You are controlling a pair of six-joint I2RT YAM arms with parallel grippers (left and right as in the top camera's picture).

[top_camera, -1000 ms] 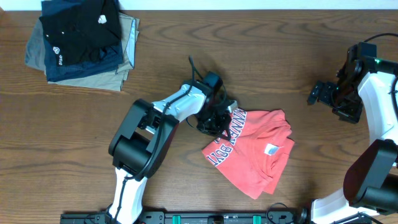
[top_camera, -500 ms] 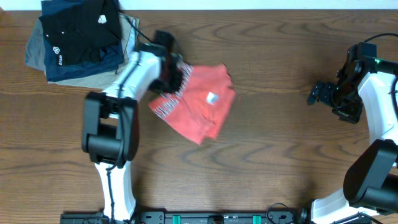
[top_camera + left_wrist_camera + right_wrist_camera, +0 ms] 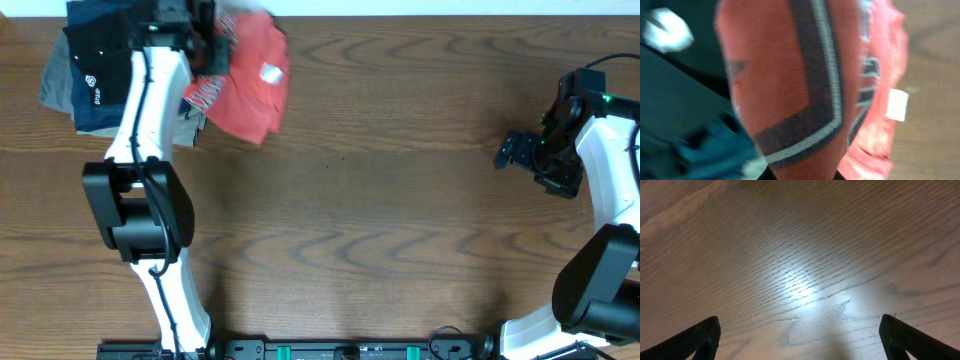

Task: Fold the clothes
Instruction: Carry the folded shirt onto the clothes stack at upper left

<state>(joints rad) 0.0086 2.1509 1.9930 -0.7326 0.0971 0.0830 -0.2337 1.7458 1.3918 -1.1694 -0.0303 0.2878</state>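
Where the pile sits at the upper left of the overhead frame, entries run as follows.

Item 1: shirt [image 3: 250,75]. Coral red and gathered into a compact bundle, with navy lettering along its left edge and the white tag [image 3: 269,72] facing up. It overlaps the right edge of the pile of folded clothes [image 3: 100,90], and the rest hangs out over the bare table [image 3: 380,220]. Whether it rests on the pile or hangs clear of it cannot be told.

Item 2: left claw [image 3: 200,45]. Pressed together, pinching the shirt at its lettered edge. Its wrist view is filled with red cloth close to the lens, with dark garments at the left.

Item 3: right claw [image 3: 512,150]. Spread wide and empty at the right edge of the frame, well apart from the shirt. Only wood shows between its fingers.

Step in hand, as judged: folding looks finished, and the bundle is being stacked.

Next move calls for centring the bundle over the pile, lowering it until it lies flat, then letting go gently so the fold neither springs open nor slides off the right edge.
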